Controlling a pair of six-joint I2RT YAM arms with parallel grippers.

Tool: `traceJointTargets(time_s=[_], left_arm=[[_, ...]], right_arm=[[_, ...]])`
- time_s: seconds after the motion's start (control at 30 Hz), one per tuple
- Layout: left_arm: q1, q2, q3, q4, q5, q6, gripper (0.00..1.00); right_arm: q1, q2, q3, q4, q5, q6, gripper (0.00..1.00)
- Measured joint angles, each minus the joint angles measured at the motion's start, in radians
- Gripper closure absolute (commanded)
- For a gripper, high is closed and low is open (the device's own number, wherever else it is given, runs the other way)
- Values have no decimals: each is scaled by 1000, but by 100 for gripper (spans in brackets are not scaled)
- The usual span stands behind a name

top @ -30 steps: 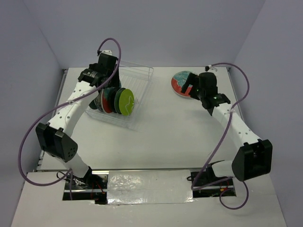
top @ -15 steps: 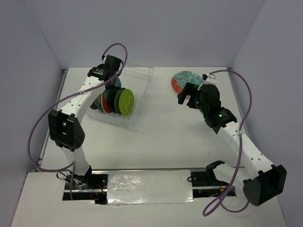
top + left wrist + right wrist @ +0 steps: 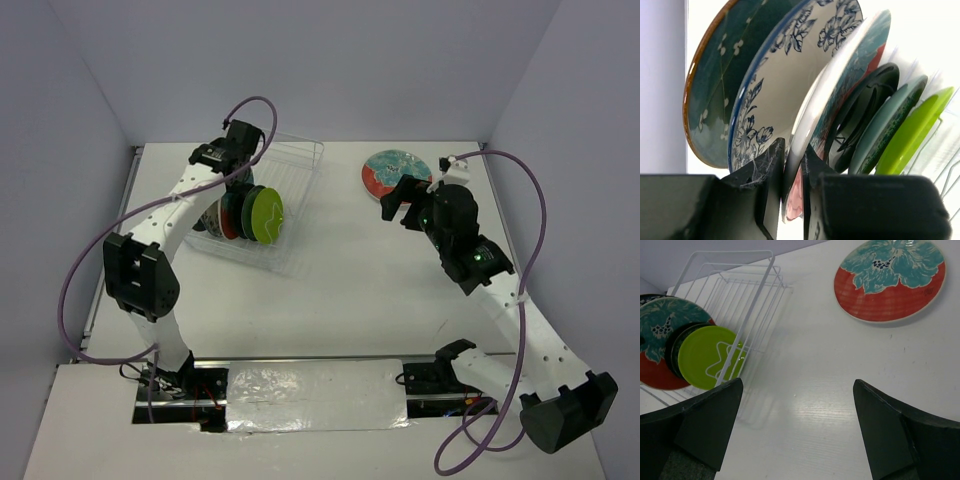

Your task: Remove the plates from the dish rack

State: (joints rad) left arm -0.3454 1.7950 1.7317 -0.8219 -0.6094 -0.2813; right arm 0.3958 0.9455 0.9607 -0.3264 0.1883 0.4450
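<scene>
The dish rack [image 3: 290, 185] stands at the back left with several plates upright in it. In the left wrist view they read from left to right: a dark teal plate [image 3: 715, 90], a white-blue floral plate [image 3: 785, 75], a red-teal plate [image 3: 850, 65], a black one [image 3: 865, 110], a teal glazed one [image 3: 890, 125] and a lime green one [image 3: 915, 130]. My left gripper [image 3: 792, 172] is shut on the rim of the red-teal plate. Another red-teal plate [image 3: 392, 172] lies flat on the table at the back right. My right gripper [image 3: 797, 430] hovers open over bare table near it, holding nothing.
The back right part of the rack [image 3: 755, 305] holds no plates. The lime green plate [image 3: 707, 355] is the outermost one in the row. Walls close in the table on the left, back and right.
My left gripper's jaws have closed from wide open onto the red-teal plate's rim in the rack. My right arm has drawn back from the plate lying on the table, still open.
</scene>
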Motion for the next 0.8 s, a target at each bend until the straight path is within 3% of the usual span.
traceJointTargets(time_s=[0.3, 0.8], left_arm=[[-30, -6, 32, -55, -15, 52, 100], [-81, -97, 354, -232, -109, 96, 100]], right_arm=[[4, -10, 0, -5, 0, 4, 1], [6, -23, 8, -21, -29, 3, 0]])
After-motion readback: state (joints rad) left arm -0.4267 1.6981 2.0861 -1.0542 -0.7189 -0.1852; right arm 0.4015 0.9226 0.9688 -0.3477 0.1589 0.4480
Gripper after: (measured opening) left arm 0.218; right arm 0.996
